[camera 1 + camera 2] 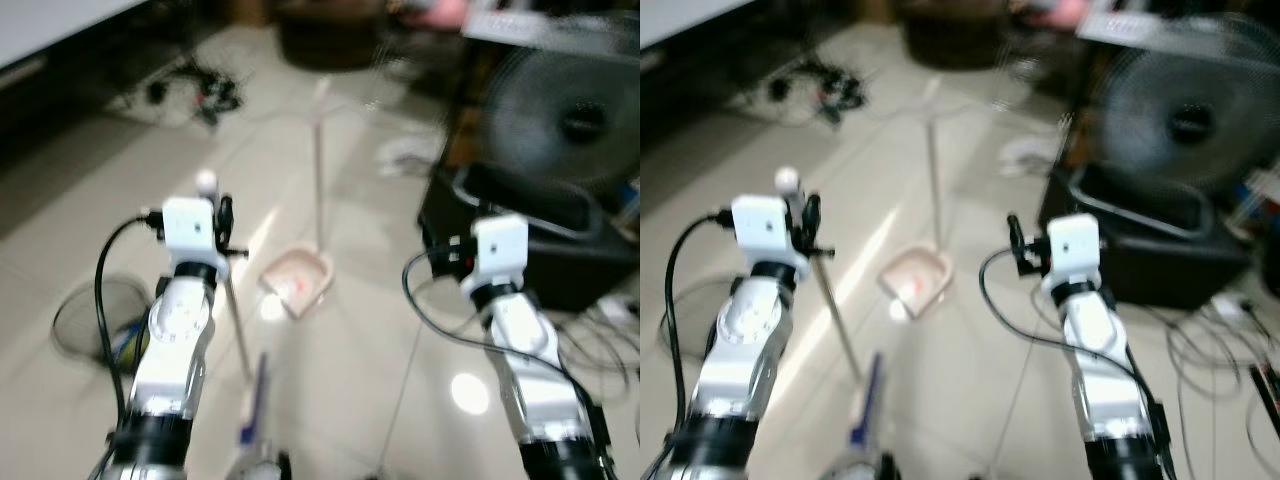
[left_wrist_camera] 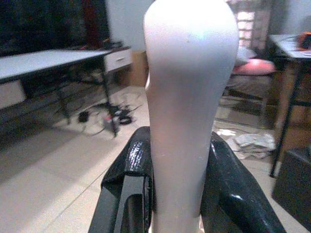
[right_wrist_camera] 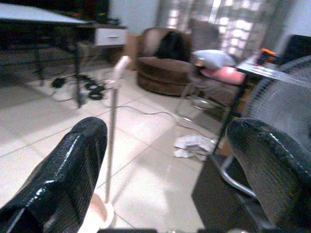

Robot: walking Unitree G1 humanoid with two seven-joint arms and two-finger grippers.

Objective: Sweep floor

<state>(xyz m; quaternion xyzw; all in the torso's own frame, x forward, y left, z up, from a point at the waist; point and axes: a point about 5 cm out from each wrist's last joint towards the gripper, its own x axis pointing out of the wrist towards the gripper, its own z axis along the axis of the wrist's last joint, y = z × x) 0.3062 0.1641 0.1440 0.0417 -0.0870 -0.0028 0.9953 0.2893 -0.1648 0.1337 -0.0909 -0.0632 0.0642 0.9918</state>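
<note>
My left gripper (image 1: 222, 226) is shut on the pale rounded top of a broom handle (image 2: 187, 97); its black fingers (image 2: 131, 184) press both sides of it. The thin broom stick (image 1: 238, 335) slants down to a bluish brush head (image 1: 253, 395) on the tiled floor between my arms. A pink dustpan (image 1: 297, 281) rests on the floor ahead, its long pale handle (image 1: 320, 170) standing upright. My right gripper (image 3: 165, 160) is open and holds nothing, raised to the right of the dustpan. Both eye views are blurred.
A large standing fan (image 1: 565, 120) and a black box (image 1: 530, 240) crowd the right side, with loose cables (image 1: 600, 340) beside them. A wire basket (image 1: 95, 320) sits at the left. More cables (image 1: 195, 90) lie by a desk. A brown armchair (image 3: 163, 63) and crumpled cloth (image 3: 194, 144) lie ahead.
</note>
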